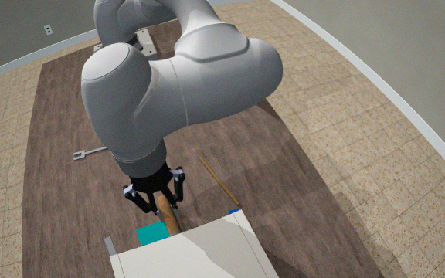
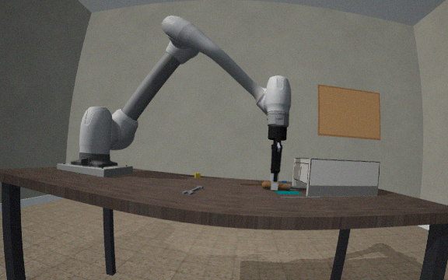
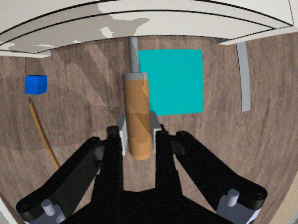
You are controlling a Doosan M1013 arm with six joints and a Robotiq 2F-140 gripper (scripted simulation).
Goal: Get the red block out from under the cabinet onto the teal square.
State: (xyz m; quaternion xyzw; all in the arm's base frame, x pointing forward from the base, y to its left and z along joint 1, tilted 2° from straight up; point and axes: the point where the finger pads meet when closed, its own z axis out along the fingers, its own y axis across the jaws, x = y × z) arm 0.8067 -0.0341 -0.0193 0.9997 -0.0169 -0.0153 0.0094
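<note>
clamped on the wooden handle [image 3: 139, 116] of a long tool, gripper [image 3: 140, 144] pointing straight down near the table [image 1: 72, 201], jaws clenched on that handle rather than on the block itself. held low and level, thin grey shaft [image 3: 133, 56] aimed into the gap beneath the cabinet [image 1: 191, 255], presumably because the fingers are too bulky to fit under there. red block nowhere visible in any view, so most likely hidden under the cabinet. teal square [image 3: 174, 82] lying just beside the handle, right at the cabinet's front edge, handy for a short drag outward. blue cube [image 3: 36, 84], thin wooden stick [image 1: 219, 181] and wrench [image 1: 88, 152] lying apart, apparently unneeded.
</note>
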